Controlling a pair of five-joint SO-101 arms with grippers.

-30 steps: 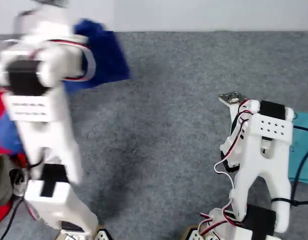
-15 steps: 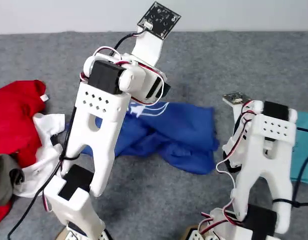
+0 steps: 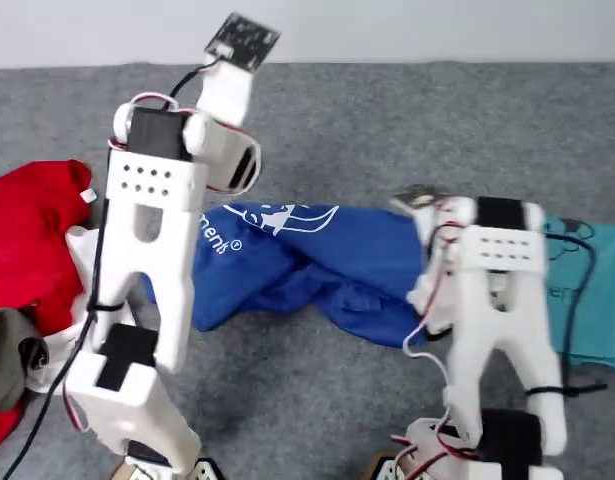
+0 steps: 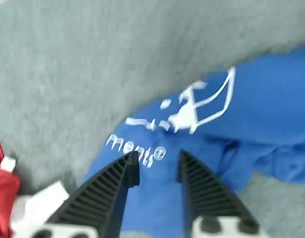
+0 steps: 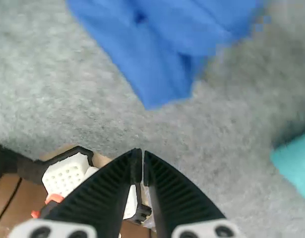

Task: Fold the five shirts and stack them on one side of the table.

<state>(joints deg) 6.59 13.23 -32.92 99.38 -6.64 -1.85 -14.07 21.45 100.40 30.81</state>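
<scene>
Under the left gripper (image 4: 157,159), fingers spread and empty, lies the crumpled blue shirt (image 4: 251,109). On the right gripper (image 5: 142,154), fingers are pressed together. Likely step: flattening. Next, pinch a hem.

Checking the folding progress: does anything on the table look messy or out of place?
Nothing damaged, but the blue shirt lies crumpled mid-table, and the red shirt, white shirt and a grey garment sit heaped together at one edge, unfolded.

Grey felt-like table cover (image 3: 387,130) (evenly lit); plain white wall (image 3: 437,30) behind its far edge.
</scene>
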